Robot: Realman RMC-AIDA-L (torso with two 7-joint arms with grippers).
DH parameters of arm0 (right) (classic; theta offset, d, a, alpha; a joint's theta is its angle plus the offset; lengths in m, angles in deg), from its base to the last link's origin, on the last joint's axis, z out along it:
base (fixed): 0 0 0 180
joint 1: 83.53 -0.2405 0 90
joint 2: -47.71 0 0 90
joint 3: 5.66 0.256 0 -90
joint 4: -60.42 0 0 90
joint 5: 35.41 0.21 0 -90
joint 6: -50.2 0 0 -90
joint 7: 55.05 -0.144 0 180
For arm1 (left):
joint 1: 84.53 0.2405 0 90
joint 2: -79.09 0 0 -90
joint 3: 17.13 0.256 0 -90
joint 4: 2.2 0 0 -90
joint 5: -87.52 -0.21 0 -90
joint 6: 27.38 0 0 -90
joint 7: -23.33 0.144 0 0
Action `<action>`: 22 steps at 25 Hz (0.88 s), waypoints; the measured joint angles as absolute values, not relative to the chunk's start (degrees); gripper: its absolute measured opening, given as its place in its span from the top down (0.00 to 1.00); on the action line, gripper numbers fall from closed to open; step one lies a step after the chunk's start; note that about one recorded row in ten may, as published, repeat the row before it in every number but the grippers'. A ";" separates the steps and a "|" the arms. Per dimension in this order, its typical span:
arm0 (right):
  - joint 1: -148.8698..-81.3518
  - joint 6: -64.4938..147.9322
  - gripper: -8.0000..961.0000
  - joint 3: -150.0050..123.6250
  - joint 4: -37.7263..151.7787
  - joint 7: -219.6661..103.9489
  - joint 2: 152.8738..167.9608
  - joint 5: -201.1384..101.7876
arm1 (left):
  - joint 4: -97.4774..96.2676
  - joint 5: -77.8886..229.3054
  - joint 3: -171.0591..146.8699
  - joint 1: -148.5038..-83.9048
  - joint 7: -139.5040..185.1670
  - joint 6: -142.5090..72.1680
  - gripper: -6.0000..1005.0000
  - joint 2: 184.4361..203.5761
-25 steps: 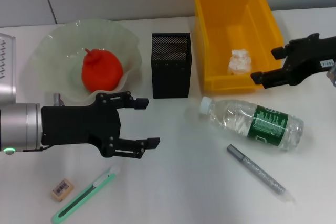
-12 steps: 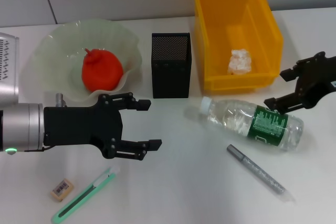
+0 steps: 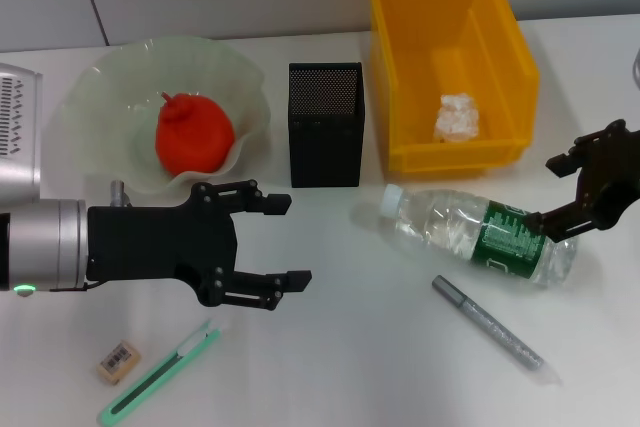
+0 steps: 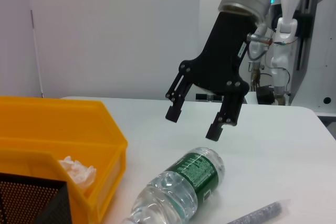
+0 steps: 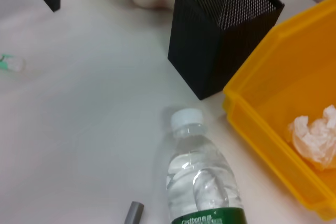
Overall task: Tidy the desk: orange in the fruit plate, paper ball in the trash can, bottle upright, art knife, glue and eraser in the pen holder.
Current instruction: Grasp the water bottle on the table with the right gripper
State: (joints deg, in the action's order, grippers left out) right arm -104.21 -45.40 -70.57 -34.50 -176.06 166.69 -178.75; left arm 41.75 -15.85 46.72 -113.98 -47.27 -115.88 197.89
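The right pincer (image 3: 582, 185) hangs wide apart over the bottom end of the bottle (image 3: 478, 234) (lying flat on the counter (image 3: 380, 347)), likely to grab it, while the left pincer (image 3: 280, 241) waits spread apart.

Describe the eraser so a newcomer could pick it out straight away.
Start from the white desk and go to its near left corner, below the open black left gripper. There a mint-green art knife lies slantwise. The eraser is the small tan block just left of it, with a printed label, far shorter than the knife.
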 joint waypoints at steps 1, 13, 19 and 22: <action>-104.41 -45.23 0.19 -70.58 -33.86 -176.05 166.69 -178.85 | 41.75 -15.80 46.77 -113.98 -47.27 -115.88 0.14 197.90; -105.78 -41.95 0.19 -71.01 -28.74 -174.34 166.73 -178.93 | 40.98 -15.49 46.76 -114.00 -47.24 -115.79 0.14 197.92; -106.62 -41.91 0.19 -71.16 -25.95 -173.84 166.85 -178.92 | 40.96 -15.48 46.82 -113.98 -47.24 -115.24 0.14 197.92; -107.06 -41.81 0.19 -71.22 -24.22 -173.73 166.90 -178.92 | 40.96 -15.49 46.84 -113.97 -47.24 -115.16 0.14 197.91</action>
